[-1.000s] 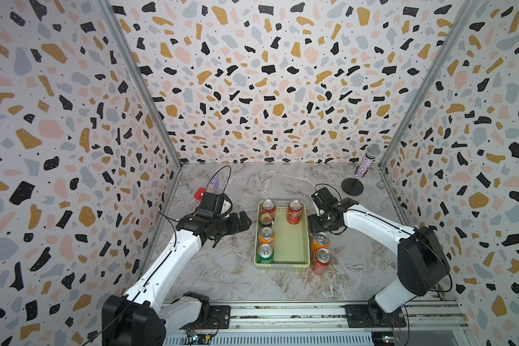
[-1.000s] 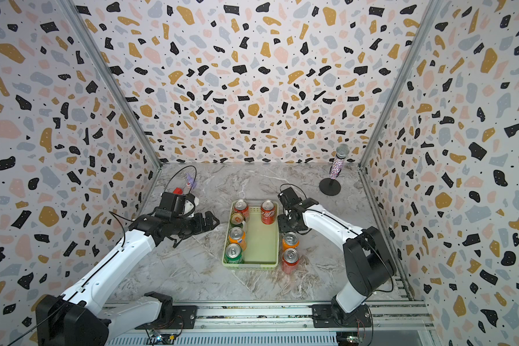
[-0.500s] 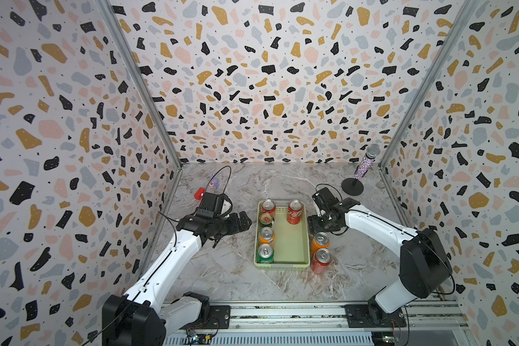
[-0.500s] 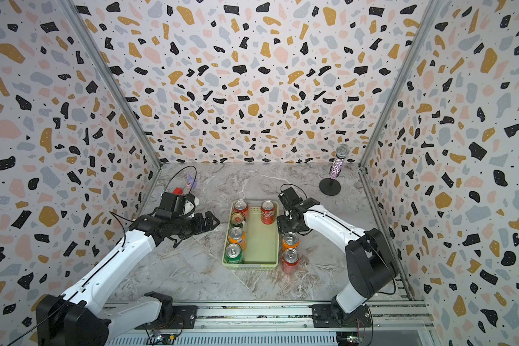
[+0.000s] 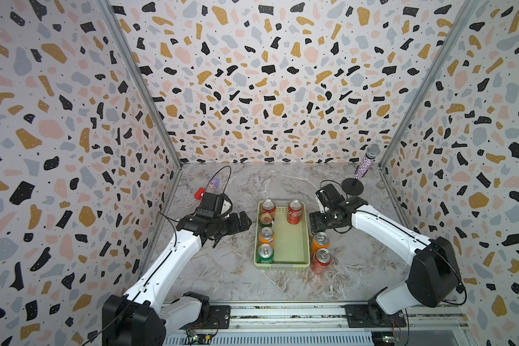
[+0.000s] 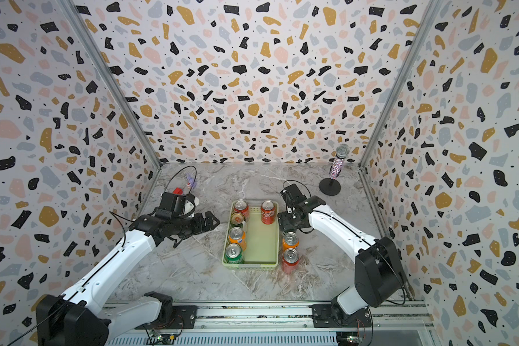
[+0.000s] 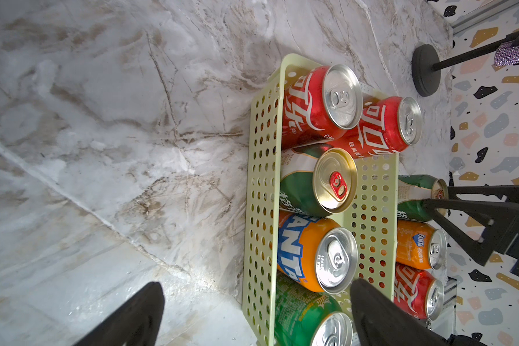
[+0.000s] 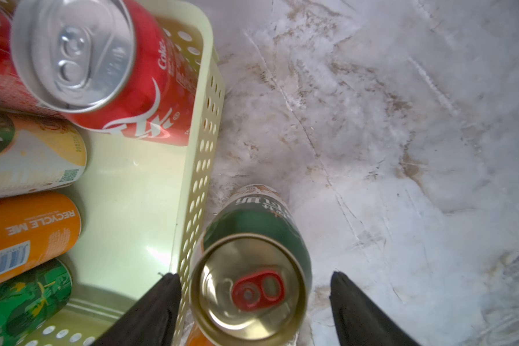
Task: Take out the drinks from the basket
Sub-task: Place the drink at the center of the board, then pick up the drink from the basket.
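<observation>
Right tool (image 8: 253, 275): jaws parted on either side of the dark green can (image 8: 249, 254), gripping nothing. The gap is clear on the bench (image 8: 402, 149) side and narrow on the basket (image 8: 204, 134) side, where one finger sits over the basket's wall. The dark green can stands upright on the bench, just outside the basket's right wall. In both top views the tool body hides it.

Along the same wall, nearer the rail, stand the outer orange can (image 5: 319, 242) and then the outer red can (image 5: 321, 260), both on the bench.

Five cans are inside the basket. Along the left wall, far to near:
- far-left red can (image 5: 268, 206)
- inner dark green can (image 5: 265, 220)
- inner orange can (image 5: 266, 236)
- bright green can (image 5: 265, 254)

The far-right red can (image 5: 294, 211) occupies the far right corner.

Left tool (image 7: 256, 286): jaws wide apart and empty, hovering beside the basket's left wall.

Compared with one second earlier, the cans, the basket and the left arm stand as they did. The right arm has risen a little beside the basket.
</observation>
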{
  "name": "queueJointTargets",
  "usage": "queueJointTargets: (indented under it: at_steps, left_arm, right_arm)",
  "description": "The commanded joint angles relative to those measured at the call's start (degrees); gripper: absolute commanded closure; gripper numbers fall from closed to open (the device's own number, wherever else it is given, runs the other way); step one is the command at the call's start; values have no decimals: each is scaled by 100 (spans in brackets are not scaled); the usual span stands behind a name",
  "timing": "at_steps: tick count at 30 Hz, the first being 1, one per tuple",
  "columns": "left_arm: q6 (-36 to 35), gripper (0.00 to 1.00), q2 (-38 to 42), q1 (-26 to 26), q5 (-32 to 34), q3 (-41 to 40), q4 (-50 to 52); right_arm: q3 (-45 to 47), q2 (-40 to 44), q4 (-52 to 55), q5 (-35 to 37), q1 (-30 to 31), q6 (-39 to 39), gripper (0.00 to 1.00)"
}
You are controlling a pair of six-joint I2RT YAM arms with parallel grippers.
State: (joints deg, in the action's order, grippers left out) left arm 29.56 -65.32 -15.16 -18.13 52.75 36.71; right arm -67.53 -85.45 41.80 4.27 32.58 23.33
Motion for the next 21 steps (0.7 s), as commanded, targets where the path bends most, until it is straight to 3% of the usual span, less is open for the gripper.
queueJointTargets:
  at_steps: [1, 10, 21]
  left_arm:
    - [-107, 0, 100, 13, -23, 86, -94]
    - [-61, 0, 153, 17, -70, 191, -96]
    - [-144, 0, 150, 18, -90, 95, -121]
  right_arm:
    - [-226, 478, 246, 301, 3, -120, 18]
    - [-392, 932, -57, 55, 3, -437, 19]
    - [-1462, -481, -259, -759, 4, -260, 22]
